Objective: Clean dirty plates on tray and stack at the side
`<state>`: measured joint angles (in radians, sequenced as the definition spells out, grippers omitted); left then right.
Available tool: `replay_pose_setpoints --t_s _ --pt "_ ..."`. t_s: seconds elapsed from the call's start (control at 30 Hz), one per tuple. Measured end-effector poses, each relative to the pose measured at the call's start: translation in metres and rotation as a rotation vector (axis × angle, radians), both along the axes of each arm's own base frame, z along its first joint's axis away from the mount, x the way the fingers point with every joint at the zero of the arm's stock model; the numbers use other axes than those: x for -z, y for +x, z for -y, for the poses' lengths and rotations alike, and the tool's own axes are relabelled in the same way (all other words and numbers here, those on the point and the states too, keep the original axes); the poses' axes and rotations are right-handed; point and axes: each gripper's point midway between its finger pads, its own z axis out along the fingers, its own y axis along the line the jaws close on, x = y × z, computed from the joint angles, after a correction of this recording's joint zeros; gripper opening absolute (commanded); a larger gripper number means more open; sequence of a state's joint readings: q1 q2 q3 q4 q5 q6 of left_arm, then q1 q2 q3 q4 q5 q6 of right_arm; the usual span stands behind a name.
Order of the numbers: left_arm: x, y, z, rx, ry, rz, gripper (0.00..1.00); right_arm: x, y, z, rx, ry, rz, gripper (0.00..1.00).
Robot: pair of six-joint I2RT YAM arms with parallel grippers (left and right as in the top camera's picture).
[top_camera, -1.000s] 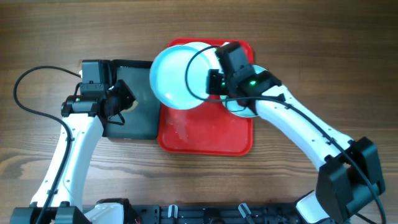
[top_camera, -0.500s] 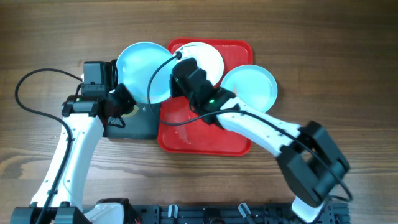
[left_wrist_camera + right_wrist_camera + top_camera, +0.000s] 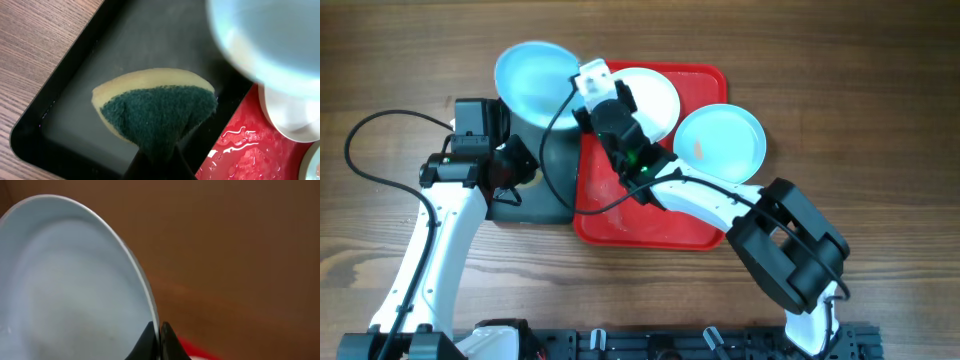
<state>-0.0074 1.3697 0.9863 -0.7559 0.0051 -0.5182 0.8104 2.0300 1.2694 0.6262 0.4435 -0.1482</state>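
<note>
Carrying a pale blue round plate [image 3: 533, 82] in my right gripper [image 3: 577, 88], I have swung it leftward. A second ago it hung over the far left corner of the bright red rectangular plastic tray [image 3: 650, 222]. Seen from overhead, it is now clear of that tray, above the far edge of the smaller black rectangular tray [image 3: 550, 195] and the wooden table [image 3: 400, 60] beyond. My right jaws are clenched on its rim. A white round plate [image 3: 655, 98] lies at the red tray's far edge. A second pale blue plate [image 3: 722, 143], marked with an orange smear, overlaps the tray's right edge. My left gripper [image 3: 508, 170] hovers over the black tray.

From the left wrist, my left gripper [image 3: 156, 162] is pinched on a yellow sponge with a dark green scouring face [image 3: 157, 107], held above the black tray [image 3: 75, 100]. The carried plate [image 3: 265, 40] is a blurred pale disc at top right, near the sponge but apart from it. Water glistens on the red tray [image 3: 235, 150].

From the right wrist, the carried plate [image 3: 65, 280] fills the left side, with my right gripper [image 3: 158, 340] closed on its rim. Its inside looks free of smears, though blur makes that uncertain.

I judge the shift brings this plate to the sponge for wiping. No plate is stacked at the side yet.
</note>
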Motion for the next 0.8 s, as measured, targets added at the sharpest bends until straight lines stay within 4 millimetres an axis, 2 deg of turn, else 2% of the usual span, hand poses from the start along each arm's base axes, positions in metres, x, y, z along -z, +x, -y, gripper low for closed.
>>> replay_pose_setpoints --t_s 0.17,0.27,0.5,0.8 --pt "0.0 0.001 0.0 0.005 0.002 0.004 0.04 -0.033 -0.006 -0.01 -0.029 -0.203 0.219 0.05" --pt "-0.001 0.002 0.0 0.015 0.007 0.007 0.04 -0.046 -0.015 -0.019 -0.047 -0.286 0.304 0.05" --pt "-0.001 0.003 0.0 0.018 0.008 0.012 0.04 -0.049 -0.02 -0.025 -0.059 -0.372 0.358 0.04" --pt "-0.001 0.003 0.0 0.018 0.008 0.012 0.04 -0.048 -0.022 -0.028 -0.081 -0.375 0.36 0.04"
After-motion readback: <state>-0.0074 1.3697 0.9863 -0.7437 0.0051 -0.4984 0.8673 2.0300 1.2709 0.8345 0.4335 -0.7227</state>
